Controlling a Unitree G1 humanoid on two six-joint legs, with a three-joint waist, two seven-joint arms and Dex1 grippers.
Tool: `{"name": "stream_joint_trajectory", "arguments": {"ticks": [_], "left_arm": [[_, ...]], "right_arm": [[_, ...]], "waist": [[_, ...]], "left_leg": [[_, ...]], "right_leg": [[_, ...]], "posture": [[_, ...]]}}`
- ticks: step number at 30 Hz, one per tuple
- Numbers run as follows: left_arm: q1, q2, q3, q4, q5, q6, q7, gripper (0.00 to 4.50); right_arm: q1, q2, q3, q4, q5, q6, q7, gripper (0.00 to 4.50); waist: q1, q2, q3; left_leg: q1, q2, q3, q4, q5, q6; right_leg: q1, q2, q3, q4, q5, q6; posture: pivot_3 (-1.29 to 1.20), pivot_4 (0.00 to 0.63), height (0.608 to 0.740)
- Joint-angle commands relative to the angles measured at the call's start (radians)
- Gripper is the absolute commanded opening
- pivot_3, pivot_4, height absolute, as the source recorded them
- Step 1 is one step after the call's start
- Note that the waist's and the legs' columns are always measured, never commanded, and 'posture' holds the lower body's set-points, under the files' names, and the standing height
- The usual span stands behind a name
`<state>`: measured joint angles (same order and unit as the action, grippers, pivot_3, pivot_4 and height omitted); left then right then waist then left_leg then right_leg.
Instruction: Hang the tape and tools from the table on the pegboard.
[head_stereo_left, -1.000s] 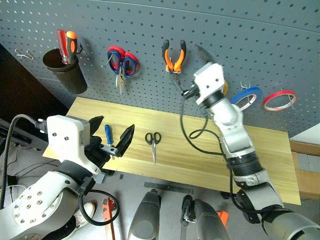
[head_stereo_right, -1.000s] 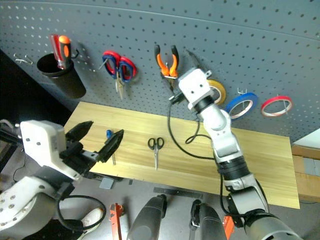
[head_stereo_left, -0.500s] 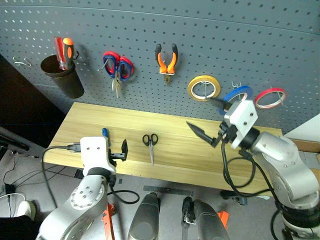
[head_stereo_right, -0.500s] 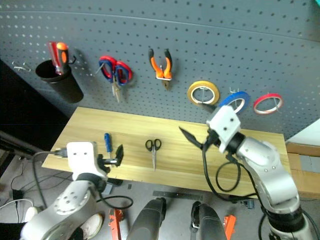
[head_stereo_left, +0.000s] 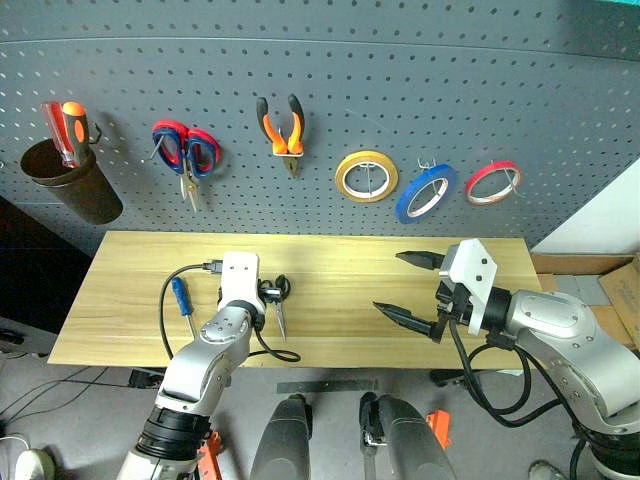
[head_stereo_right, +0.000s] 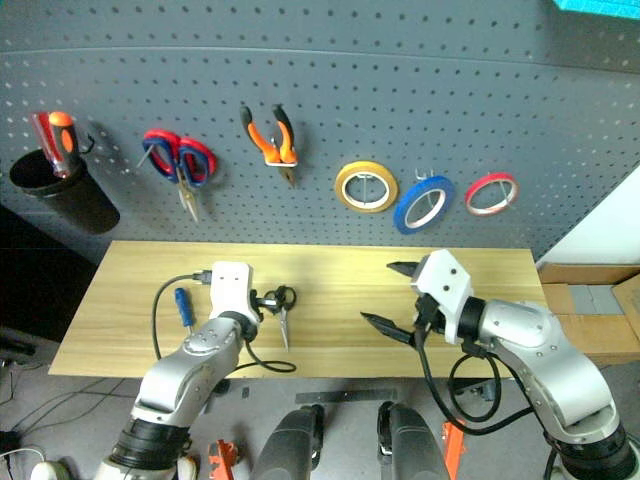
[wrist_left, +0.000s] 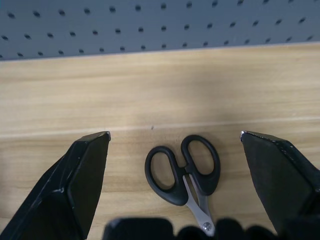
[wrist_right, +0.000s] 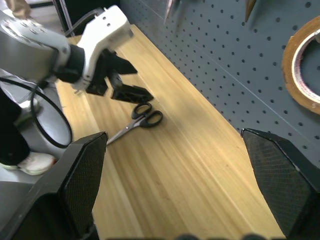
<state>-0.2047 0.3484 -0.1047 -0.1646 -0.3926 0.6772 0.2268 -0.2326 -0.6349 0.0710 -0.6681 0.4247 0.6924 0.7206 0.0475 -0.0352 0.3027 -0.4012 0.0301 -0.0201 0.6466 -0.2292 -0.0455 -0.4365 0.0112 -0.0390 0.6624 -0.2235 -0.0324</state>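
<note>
The small black-handled scissors (wrist_left: 186, 175) lie flat on the light-wood table (head_stereo_left: 330, 262), blades closed and pointing toward the near edge, loops toward the pegboard (head_stereo_left: 400, 110). The left gripper (wrist_left: 175, 150) sits low over them with its fingers spread wide, one on each side of the handle loops and not touching. They look light and stiff, smooth plastic loops on thin bright steel, and lying so flat they could skate on the grained wood; I'd pinch across the loops or just below them at the pivot, leaving a loop free for a hook. The blue-handled screwdriver (head_stereo_left: 180, 297) lies near the table's left end, short and round, likely to roll. The pliers (head_stereo_left: 279, 133) and blue tape (head_stereo_left: 426, 193) already hang on the board. The right gripper (head_stereo_left: 408, 286) hovers above the table's right half, fingers wide and empty
</note>
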Motion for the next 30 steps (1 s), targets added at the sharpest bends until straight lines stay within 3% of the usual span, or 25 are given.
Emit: {"name": "stream_joint_trajectory", "arguments": {"ticks": [1, 11, 25, 30], "left_arm": [[0.022, -0.084, 0.007, -0.086, 0.008, 0.122, 0.036, 4.50], [0.093, -0.224, 0.060, -0.171, 0.060, 0.320, 0.079, 4.50], [0.081, -0.244, 0.105, -0.147, 0.159, 0.380, 0.037, 4.50], [0.049, -0.259, 0.105, -0.068, 0.179, 0.368, 0.001, 4.50]], "right_arm": [[0.005, -0.027, -0.019, -0.005, 0.056, -0.012, 0.059, 4.42], [0.032, -0.043, 0.001, 0.015, 0.044, -0.047, 0.087, 4.42], [0.015, -0.036, 0.023, 0.063, 0.074, -0.051, 0.126, 4.42], [0.031, -0.062, 0.066, 0.120, 0.001, -0.115, 0.150, 4.42]], "waist": [[-0.002, 0.000, 0.000], [-0.023, -0.002, -0.001], [-0.024, -0.002, -0.001], [-0.024, -0.003, -0.001]], "left_leg": [[0.000, 0.000, 0.000, 0.000, 0.000, 0.000], [0.000, -0.001, 0.000, 0.001, 0.000, 0.000], [0.000, -0.001, 0.000, 0.000, 0.000, 0.000], [0.000, -0.001, 0.000, 0.000, 0.000, 0.000]], "right_leg": [[0.000, 0.000, 0.000, 0.000, 0.000, 0.000], [0.000, 0.000, 0.000, 0.001, 0.000, 0.000], [0.000, 0.000, 0.000, 0.000, 0.000, 0.000], [0.000, 0.000, 0.000, -0.001, 0.000, 0.001]], "posture": [[0.04, 0.256, 0.740], [0.04, 0.263, 0.740], [0.05, 0.273, 0.740], [0.03, 0.288, 0.740]]}}
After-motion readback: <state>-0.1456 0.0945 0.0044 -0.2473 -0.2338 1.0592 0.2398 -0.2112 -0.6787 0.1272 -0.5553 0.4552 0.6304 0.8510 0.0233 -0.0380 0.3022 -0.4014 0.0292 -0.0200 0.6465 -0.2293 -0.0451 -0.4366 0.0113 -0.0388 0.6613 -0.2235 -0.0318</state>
